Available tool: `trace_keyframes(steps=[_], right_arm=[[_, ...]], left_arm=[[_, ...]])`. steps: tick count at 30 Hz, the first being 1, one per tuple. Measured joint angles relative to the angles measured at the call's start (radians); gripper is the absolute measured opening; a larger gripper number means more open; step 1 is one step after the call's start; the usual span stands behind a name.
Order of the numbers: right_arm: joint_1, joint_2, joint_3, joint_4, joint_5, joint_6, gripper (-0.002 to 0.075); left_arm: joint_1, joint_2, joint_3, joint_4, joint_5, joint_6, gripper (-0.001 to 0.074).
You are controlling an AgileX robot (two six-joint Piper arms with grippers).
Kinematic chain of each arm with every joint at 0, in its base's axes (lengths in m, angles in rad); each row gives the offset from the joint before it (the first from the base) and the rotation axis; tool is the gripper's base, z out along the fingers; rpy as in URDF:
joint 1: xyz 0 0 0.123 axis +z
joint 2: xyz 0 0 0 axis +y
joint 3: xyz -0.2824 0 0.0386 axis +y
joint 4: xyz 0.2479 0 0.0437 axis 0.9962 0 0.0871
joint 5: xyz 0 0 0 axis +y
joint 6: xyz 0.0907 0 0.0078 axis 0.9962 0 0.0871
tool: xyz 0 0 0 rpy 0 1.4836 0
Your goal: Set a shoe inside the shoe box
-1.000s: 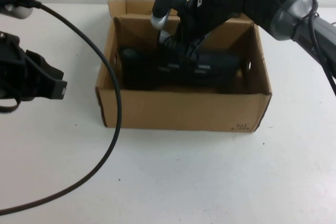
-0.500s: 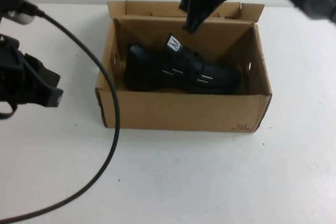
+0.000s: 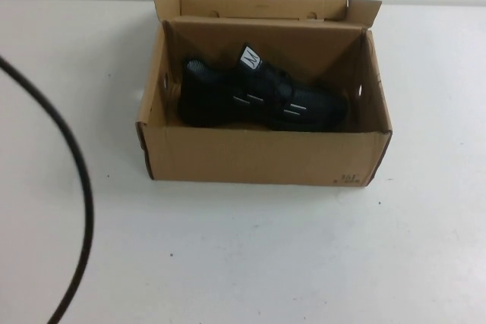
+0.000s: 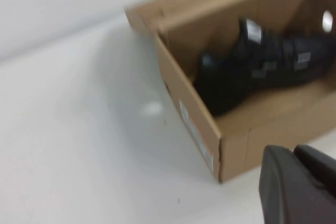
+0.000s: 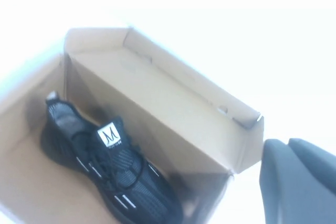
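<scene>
The black sneaker lies on its sole inside the brown cardboard shoe box, toe toward the right, white tongue label up. No arm or gripper shows in the high view. In the left wrist view my left gripper is shut and empty, off the box's near left corner, with the shoe seen inside. In the right wrist view my right gripper is shut and empty, high up off the box's right end, looking down on the shoe.
A black cable curves over the white table left of the box. The box's top flaps stand open at the back edge.
The right arm has lifted out of the box and left the high view, leaving the shoe inside. The left arm has also drawn back out of that view.
</scene>
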Motion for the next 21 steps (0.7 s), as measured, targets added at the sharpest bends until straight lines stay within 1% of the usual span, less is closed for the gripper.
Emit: trace_keyframes(steps=[3,6,9,14,18,21], right_arm=[[0.0,-0.117,0.107,0.02,-0.045,0.02,-0.0015],[0.0,-0.239,0.254,0.039,-0.139,0.036,-0.0015],[0.0,-0.378,0.443,0.041,-0.27,0.045,-0.0015],[0.0,-0.637,0.826,0.043,-0.503,0.045,-0.0015],[0.0,-0.809,1.092,0.043,-0.631,0.045,-0.0015],[0.0,-0.936,1.276,0.053,-0.685,0.045,-0.0015]], left_arm=[[0.0,-0.096,0.059,-0.002,-0.055,-0.033,0.0001],[0.0,-0.197,0.137,-0.004,-0.109,-0.067,0.0001],[0.0,-0.291,0.227,-0.004,-0.142,-0.089,0.0001],[0.0,-0.424,0.348,-0.004,-0.158,-0.099,0.0001],[0.0,-0.483,0.417,-0.004,-0.171,-0.103,0.0001],[0.0,-0.487,0.445,-0.004,-0.182,-0.103,0.0001]])
